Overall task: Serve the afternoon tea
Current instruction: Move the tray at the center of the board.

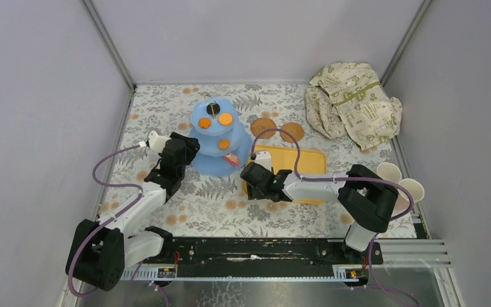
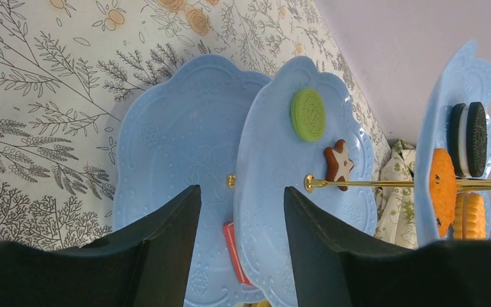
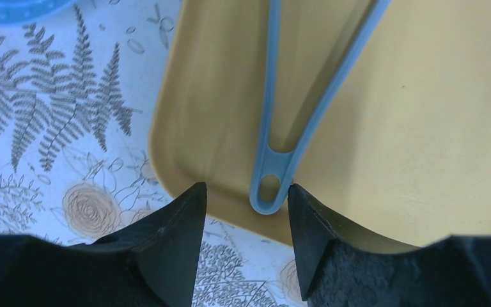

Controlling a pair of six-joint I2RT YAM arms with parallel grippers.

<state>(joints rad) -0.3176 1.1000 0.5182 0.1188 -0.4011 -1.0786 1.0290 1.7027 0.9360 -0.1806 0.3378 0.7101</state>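
Floral-print counter (image 1: 185,198): your light-blue three-tier plastic stand (image 1: 214,150) sits centre rear, with the yellow rectangular tray (image 1: 307,163) just right of it. Left end effector (image 2: 241,192) is wide and empty at the stand. Right end effector (image 3: 246,188) is wide over the tray's corner. Only wrist views show you the blue tongs (image 3: 272,185) and the middle tier's round green biscuit (image 2: 308,114).

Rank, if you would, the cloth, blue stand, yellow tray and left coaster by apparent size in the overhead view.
1. cloth
2. blue stand and yellow tray: about alike; the right arm hides part of the tray, so unranked
3. left coaster
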